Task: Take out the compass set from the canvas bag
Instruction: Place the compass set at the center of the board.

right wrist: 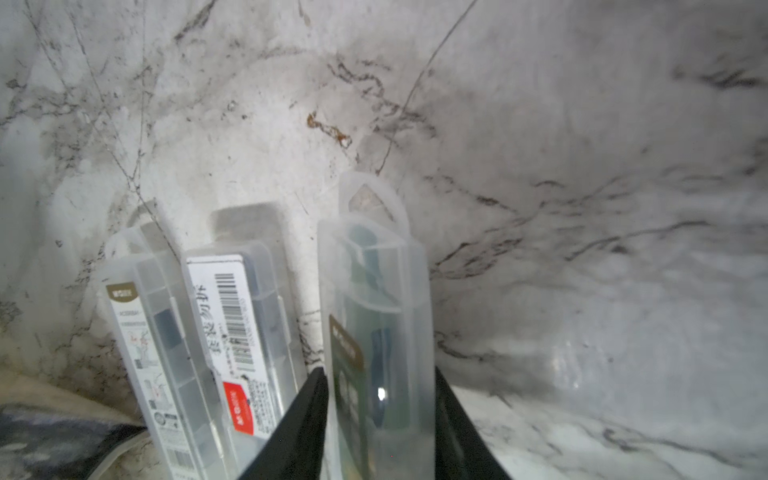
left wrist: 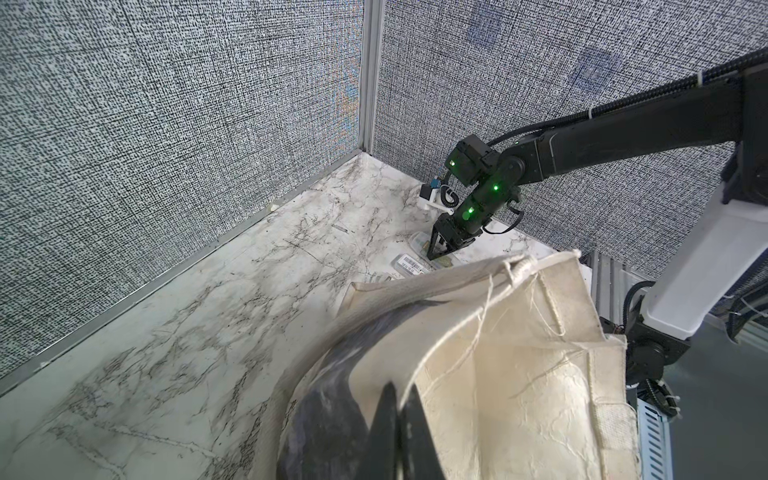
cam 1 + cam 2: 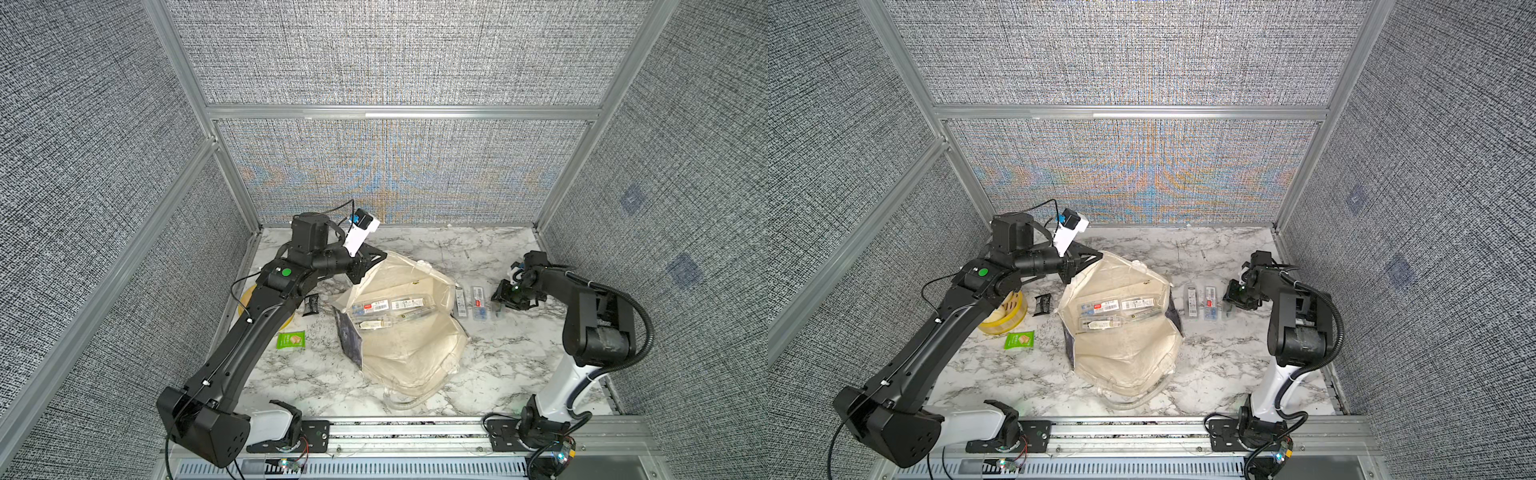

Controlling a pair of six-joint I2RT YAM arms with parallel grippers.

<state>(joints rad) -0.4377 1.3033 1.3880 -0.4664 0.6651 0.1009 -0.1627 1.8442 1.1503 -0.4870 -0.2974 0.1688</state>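
Observation:
The cream canvas bag [image 3: 409, 349] [image 3: 1125, 353] lies in mid-table with its mouth held open. My left gripper [image 3: 380, 254] [image 2: 399, 388] is shut on the bag's far rim [image 2: 498, 353], lifting it. Several clear compass set cases [image 3: 390, 309] [image 3: 1119, 309] lie inside the bag. Two more cases [image 3: 460, 302] [image 3: 479, 302] lie on the table to the bag's right. Beside them a third compass set [image 1: 374, 299] rests low on the marble, and my right gripper [image 1: 380, 374] [image 3: 500, 301] has a finger against each of its long sides.
A yellow round reel [image 3: 1003, 318], a small black packet [image 3: 311, 304] and a green packet [image 3: 291, 340] lie left of the bag, partly under the left arm. The bag's handles [image 3: 409, 401] trail toward the front rail. Grey panel walls enclose the marble table [image 3: 519, 365].

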